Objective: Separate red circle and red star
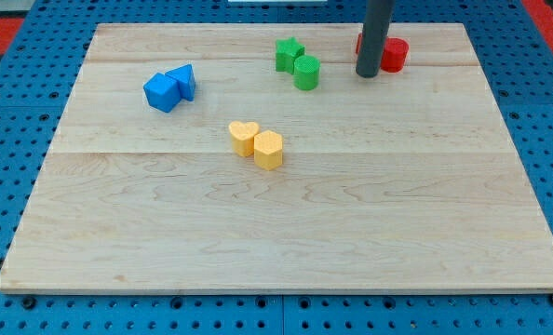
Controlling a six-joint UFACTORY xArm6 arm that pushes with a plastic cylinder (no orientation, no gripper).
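Now my tip is sitting right at the red pair near the view's top — red circle peeking out on its right, red star mostly hiding behind the rod. No claw here. Next I'm judging a wedge between them, then a sideways push.

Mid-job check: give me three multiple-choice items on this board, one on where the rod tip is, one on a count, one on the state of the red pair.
1. My tip stands
A. at the red blocks
B. at the yellow blocks
C. at the blue blocks

2. Yellow blocks on the board:
A. one
B. two
C. four

3. The red circle and red star are
A. at opposite board edges
B. stacked
C. close together, rod between them in view

Key: 1 A, the tip sits at the view's top right by the reds. 2 B, a yellow heart and another yellow block. 3 C, only the rod's width parts them.
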